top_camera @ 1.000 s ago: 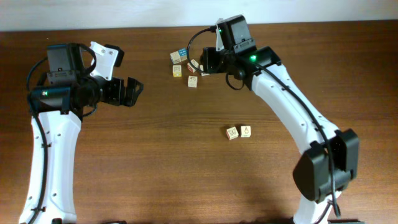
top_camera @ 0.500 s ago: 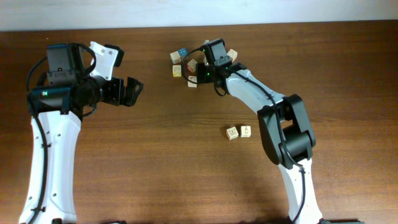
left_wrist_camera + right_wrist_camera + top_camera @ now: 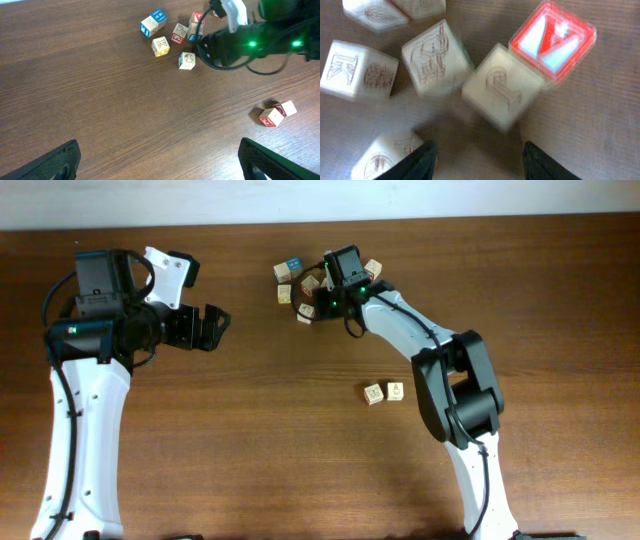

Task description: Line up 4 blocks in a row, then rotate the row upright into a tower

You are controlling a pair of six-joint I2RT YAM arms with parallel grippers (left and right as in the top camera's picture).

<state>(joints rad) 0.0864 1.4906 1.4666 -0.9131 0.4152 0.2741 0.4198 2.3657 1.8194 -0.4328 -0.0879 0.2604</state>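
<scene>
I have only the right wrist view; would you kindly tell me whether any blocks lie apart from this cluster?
Observer: Yes, one block and its neighbour sit side by side, well apart from the cluster, on the robot's side of it.
Operator: Thank you. And how does the left gripper stand?
Observer: The left gripper is open and empty, off to the cluster's left.

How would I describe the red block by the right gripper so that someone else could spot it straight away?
Start at the cluster of blocks on the table's far side, where the right gripper hovers. In its wrist view, the red block sits upper right, touching a pale cube. It alone has a bright red-framed top; its neighbours are cream with faint outlined letters.
</scene>
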